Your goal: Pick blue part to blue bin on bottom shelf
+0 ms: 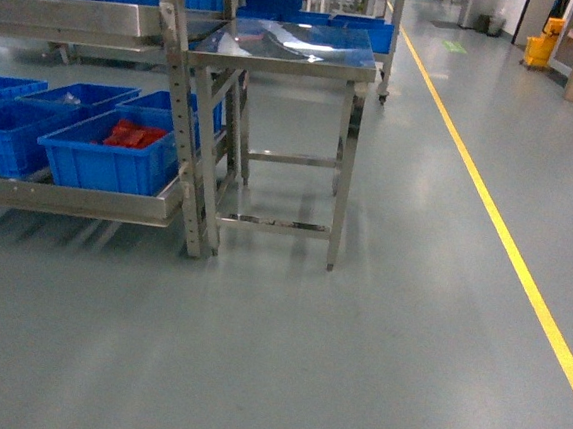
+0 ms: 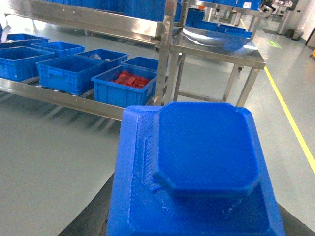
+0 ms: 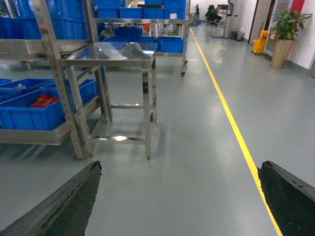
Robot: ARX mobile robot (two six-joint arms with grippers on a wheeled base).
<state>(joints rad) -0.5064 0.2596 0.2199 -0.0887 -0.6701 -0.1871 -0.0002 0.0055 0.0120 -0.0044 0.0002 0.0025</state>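
The blue part [image 2: 202, 152], a square stepped plastic piece, fills the left wrist view. My left gripper [image 2: 197, 219] is shut on it, with dark fingers [image 2: 91, 219] showing at its lower edges. The bottom shelf [image 1: 67, 199] lies ahead on the left and carries several blue bins [image 1: 12, 135]. The nearest blue bin [image 1: 110, 164] holds red pieces; the same bin [image 2: 123, 92] shows in the left wrist view. My right gripper [image 3: 179, 169] is open over bare floor, nothing between its fingers [image 3: 64, 206]. Neither gripper shows in the head view.
A steel table [image 1: 280, 63] stands right beside the rack's upright post [image 1: 190, 116]. An upper shelf [image 1: 73, 17] with more blue bins overhangs the bottom one. A yellow floor line [image 1: 506, 234] runs along the right. A potted plant [image 3: 280, 44] stands far off.
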